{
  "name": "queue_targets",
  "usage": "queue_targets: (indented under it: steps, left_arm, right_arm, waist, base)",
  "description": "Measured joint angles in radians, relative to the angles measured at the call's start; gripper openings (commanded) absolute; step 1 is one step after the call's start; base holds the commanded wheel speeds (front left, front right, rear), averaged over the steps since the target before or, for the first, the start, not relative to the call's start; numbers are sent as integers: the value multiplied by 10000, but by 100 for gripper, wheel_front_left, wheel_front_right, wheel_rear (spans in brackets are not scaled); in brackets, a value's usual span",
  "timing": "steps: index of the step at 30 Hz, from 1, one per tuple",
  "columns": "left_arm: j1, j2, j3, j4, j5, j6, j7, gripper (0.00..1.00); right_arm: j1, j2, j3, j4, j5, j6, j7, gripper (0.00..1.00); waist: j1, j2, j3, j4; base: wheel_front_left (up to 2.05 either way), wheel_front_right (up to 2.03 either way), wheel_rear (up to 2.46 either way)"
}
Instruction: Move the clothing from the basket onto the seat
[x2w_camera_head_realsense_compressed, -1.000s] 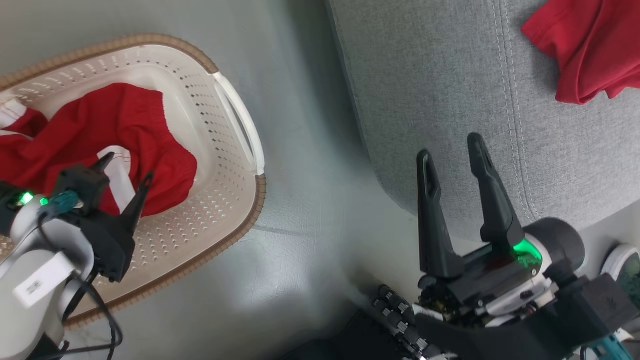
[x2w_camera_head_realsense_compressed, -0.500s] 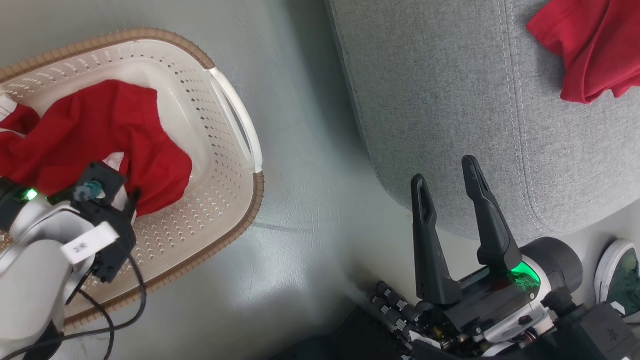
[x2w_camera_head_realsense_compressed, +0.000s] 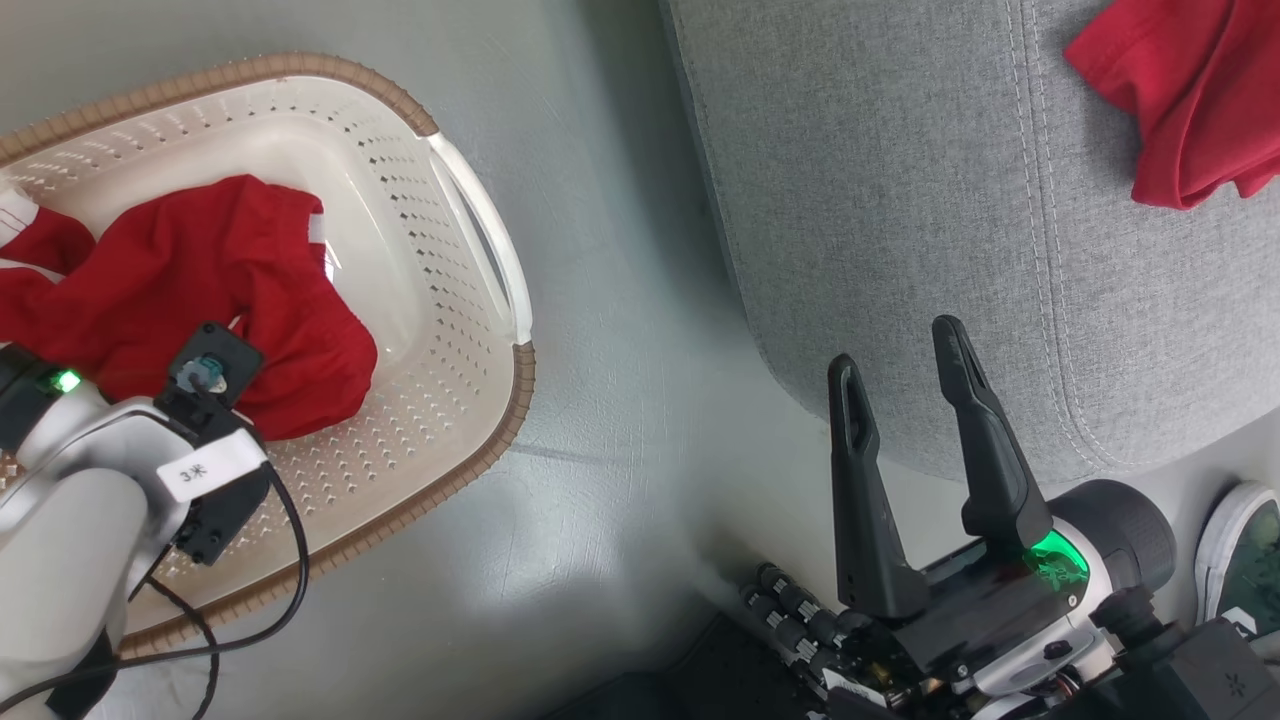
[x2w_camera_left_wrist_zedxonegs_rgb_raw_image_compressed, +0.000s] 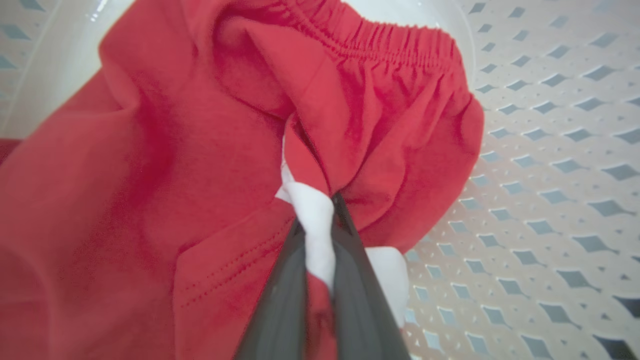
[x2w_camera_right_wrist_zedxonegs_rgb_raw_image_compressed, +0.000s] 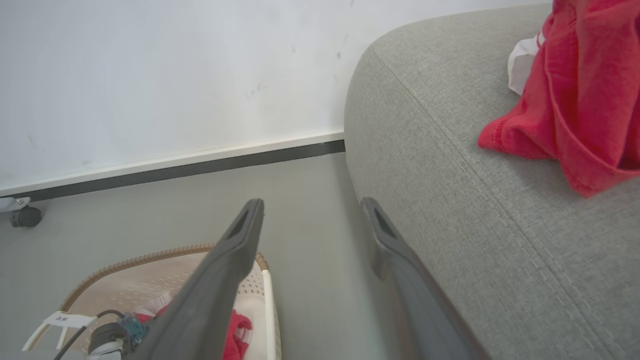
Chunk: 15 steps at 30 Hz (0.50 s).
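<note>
One piece of red clothing (x2w_camera_head_realsense_compressed: 200, 270) lies crumpled in the cream basket (x2w_camera_head_realsense_compressed: 430, 440) at the left. My left wrist (x2w_camera_head_realsense_compressed: 200, 400) is bent down over it. In the left wrist view my left gripper (x2w_camera_left_wrist_zedxonegs_rgb_raw_image_compressed: 320, 215) is shut on a fold of that red clothing (x2w_camera_left_wrist_zedxonegs_rgb_raw_image_compressed: 175, 150) and its white trim, above the basket's perforated wall (x2w_camera_left_wrist_zedxonegs_rgb_raw_image_compressed: 550, 150). A second red garment (x2w_camera_head_realsense_compressed: 1190, 90) lies on the grey seat (x2w_camera_head_realsense_compressed: 900, 180) at the upper right. My right gripper (x2w_camera_head_realsense_compressed: 897, 348) stands open and empty by the seat's front corner. The right wrist view shows my right gripper (x2w_camera_right_wrist_zedxonegs_rgb_raw_image_compressed: 312, 205), the seat (x2w_camera_right_wrist_zedxonegs_rgb_raw_image_compressed: 475, 225), that garment (x2w_camera_right_wrist_zedxonegs_rgb_raw_image_compressed: 575, 100) and the basket (x2w_camera_right_wrist_zedxonegs_rgb_raw_image_compressed: 150, 280).
Grey floor (x2w_camera_head_realsense_compressed: 620, 420) separates the basket and the seat. A foot in a green and white shoe (x2w_camera_head_realsense_compressed: 1245, 550) stands at the lower right. A white wall with a dark skirting (x2w_camera_right_wrist_zedxonegs_rgb_raw_image_compressed: 175, 170) runs behind, with a caster wheel (x2w_camera_right_wrist_zedxonegs_rgb_raw_image_compressed: 22, 216) at its foot.
My left gripper has dipped into the red clothing and gone from open to shut on a fold, bunching the fabric. The right gripper stays open, in about the same place.
</note>
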Motion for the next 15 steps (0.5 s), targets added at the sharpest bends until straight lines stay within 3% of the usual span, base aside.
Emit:
queue_targets:
  steps: [10,15]
  left_arm:
    - [-71,318,-12,67,-711,0,-1003,0]
    - [-95,533,-485,-249,-715,0,-1530,0]
  right_arm:
    - [-774,-2,8,128,155,0,0,100]
    - [-1390,0,-196,458,305,0,0,100]
  waist:
    - [0,0,-305,-82]
    - [0,0,-641,-157]
  base:
    - [0,0,0]
    - [0,0,0]
